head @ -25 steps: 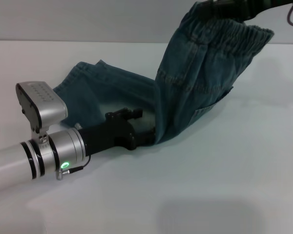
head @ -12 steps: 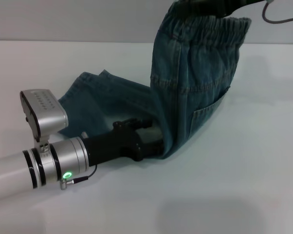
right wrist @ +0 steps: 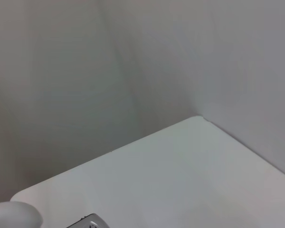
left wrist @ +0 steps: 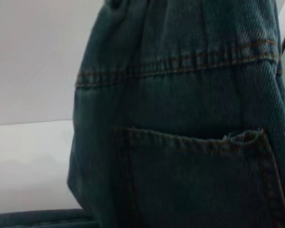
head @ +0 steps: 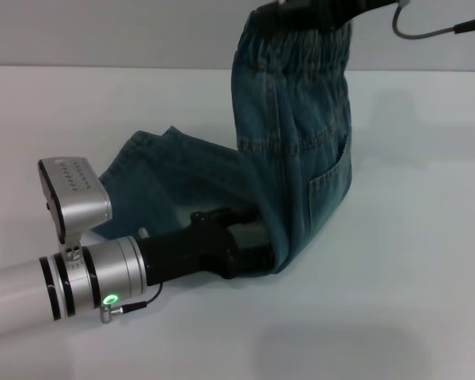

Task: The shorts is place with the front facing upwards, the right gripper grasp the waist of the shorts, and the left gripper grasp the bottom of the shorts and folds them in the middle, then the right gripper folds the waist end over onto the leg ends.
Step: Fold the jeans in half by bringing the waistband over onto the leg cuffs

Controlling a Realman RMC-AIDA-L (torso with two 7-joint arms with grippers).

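- Since a second ago, the right pincer [head: 313,12] has carried the waist [head: 293,47] of the shorts [head: 289,158] toward the left, and the raised cloth now hangs straighter and narrower.
- Over that same time the left pincer [head: 237,241] has slid a little nearer and to the right, low on the desk [head: 404,277].
- The right pincer is high at the far edge of the head view. It is shut tight on the ruffled waist and holds it up in the air.
- The left pincer sits low by the fold, where the hanging part meets the flat part. Cloth hides its tips, but it is open.
- The legs of the shorts lie flat on the desk and stretch toward the far left. The leg ends [head: 142,142] seem to be there, but they are hard to make out.
- A back pocket [left wrist: 190,180] fills the left wrist view, very close.
- I think the last step is in hand: bringing the waist over onto the leg ends.
- Next, the right pincer should go on to the left, come down over the leg ends, and let go once the waist lies flat.
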